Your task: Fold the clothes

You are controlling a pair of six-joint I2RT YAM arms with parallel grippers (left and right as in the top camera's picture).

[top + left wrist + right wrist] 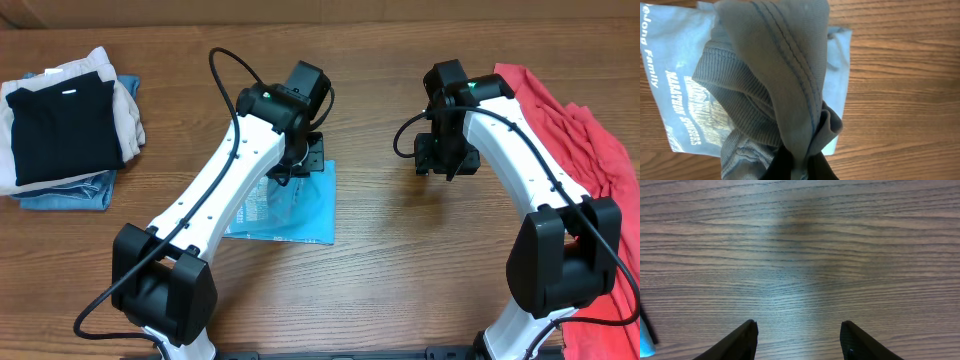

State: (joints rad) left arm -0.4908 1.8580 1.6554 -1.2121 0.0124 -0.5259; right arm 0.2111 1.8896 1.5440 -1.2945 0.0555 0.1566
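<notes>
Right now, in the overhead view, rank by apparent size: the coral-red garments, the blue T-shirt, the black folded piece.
1. coral-red garments
2. black folded piece
3. blue T-shirt, though the left arm hides part, so second and third are unsure.

Your right gripper (800,341) hangs over a brown wood-grain tabletop (800,240). You see only its two black wedge-shaped fingertips (742,342), poking up from the bottom edge. They stand well apart, jaws open, with bare wood showing between them. A paler sheen runs down the middle of the grain. At the far lower left edge a light-blue sliver (643,339) peeks in with a thin dark line beside it. Too little shows to tell what it is.
</notes>
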